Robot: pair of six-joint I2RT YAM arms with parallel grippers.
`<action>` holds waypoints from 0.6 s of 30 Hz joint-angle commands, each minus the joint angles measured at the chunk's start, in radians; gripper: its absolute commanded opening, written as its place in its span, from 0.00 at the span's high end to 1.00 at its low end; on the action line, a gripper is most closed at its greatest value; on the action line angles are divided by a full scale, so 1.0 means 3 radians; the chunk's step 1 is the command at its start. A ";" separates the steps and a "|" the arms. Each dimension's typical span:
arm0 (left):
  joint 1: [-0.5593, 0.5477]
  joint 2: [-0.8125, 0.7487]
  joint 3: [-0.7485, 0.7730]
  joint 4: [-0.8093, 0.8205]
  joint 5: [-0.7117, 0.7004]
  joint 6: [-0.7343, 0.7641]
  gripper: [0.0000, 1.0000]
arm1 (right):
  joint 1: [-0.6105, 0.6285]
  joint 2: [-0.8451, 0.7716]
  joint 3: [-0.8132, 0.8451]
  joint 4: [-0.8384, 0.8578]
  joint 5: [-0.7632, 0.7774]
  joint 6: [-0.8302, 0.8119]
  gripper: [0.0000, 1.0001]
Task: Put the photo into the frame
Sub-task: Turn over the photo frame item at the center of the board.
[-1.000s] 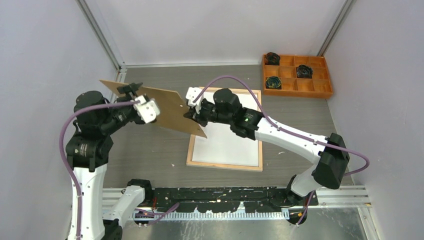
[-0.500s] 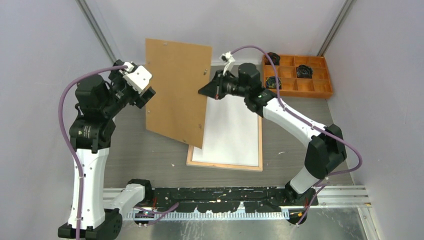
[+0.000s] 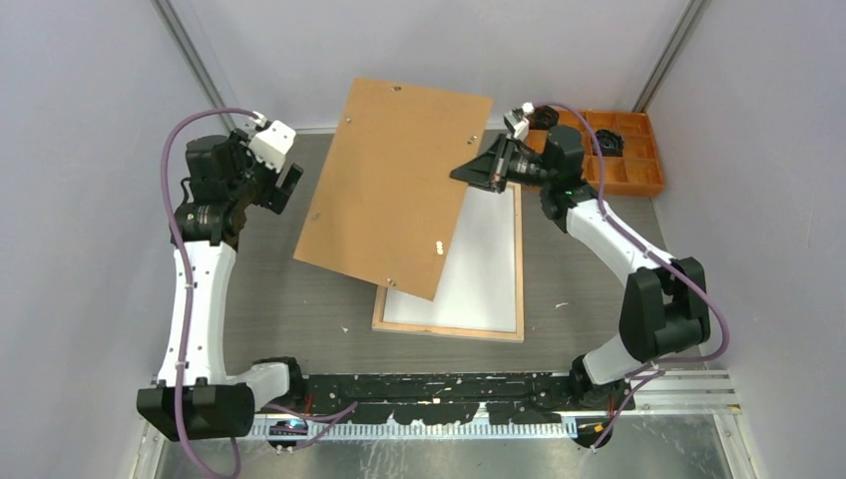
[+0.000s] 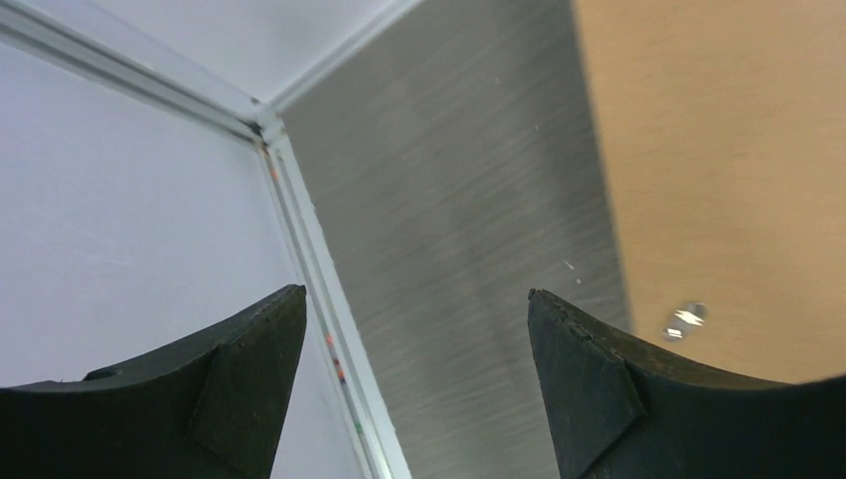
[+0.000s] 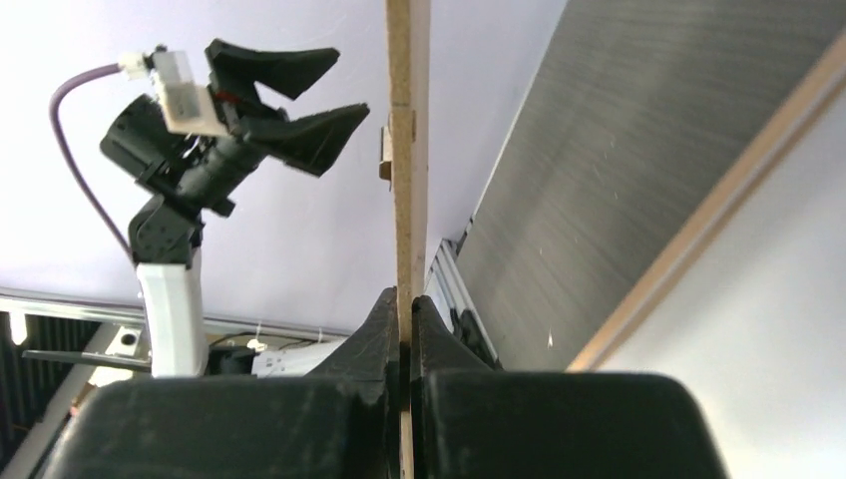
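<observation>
Change: the backing board point(image 3: 394, 190) had swung up, clear of the left gripper point(image 4: 414, 294).
Left gripper: spread, empty, left of the board.
Right gripper point(image 5: 404, 309): pinching the board's right edge alone.
Meaning: probably the frame point(image 3: 449, 330) was opened for loading.
Frame: flat mid-table, wood side up, far-left corner hidden under the board.
Photo: a white sheet point(image 3: 479, 269) lay inside the frame; whether it was the photo's back was unclear.
</observation>
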State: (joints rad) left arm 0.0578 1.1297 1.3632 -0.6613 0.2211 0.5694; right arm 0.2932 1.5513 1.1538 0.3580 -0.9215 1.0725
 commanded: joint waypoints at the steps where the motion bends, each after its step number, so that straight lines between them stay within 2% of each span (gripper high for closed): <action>1: 0.0063 0.0023 -0.0162 0.0233 0.0067 -0.0105 0.18 | -0.0214 -0.0535 -0.0132 -0.0153 -0.0530 -0.0010 0.99; 4: 0.0063 0.0037 -0.0355 0.0383 0.0213 -0.0020 0.18 | -0.0301 -0.0729 -0.0030 -0.1523 -0.0424 -0.0946 0.99; 5: 0.0067 0.0055 -0.0429 0.0450 0.0229 0.0018 0.18 | -0.0309 -0.0756 -0.0023 -0.1780 -0.0414 -0.1132 0.99; 8: 0.0066 0.0206 -0.0624 0.0530 0.0304 0.0105 0.18 | -0.0331 -0.0766 -0.0119 -0.2003 -0.0416 -0.1223 0.99; 9: 0.0064 0.0261 -0.0672 0.0523 0.0354 0.0118 0.12 | -0.0334 -0.0768 -0.0140 -0.2074 -0.0397 -0.1251 0.99; 10: 0.0064 0.0298 -0.0717 0.0517 0.0416 0.0115 0.10 | -0.0336 -0.0773 -0.0150 -0.2156 -0.0380 -0.1307 0.99; 12: 0.0059 0.0350 -0.0799 0.0507 0.0547 0.0086 0.01 | -0.0349 -0.0779 -0.0131 -0.2350 -0.0304 -0.1374 0.99; 18: -0.0061 0.0390 -0.1006 0.0546 0.0750 0.0101 0.00 | -0.0511 -0.0858 0.0003 -0.2956 -0.0237 -0.1427 0.99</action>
State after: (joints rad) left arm 0.0669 1.2587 1.0779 -0.5568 0.3683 0.5873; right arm 0.1722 1.3464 1.0996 -0.4137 -0.9649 0.6666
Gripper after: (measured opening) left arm 0.996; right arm 0.039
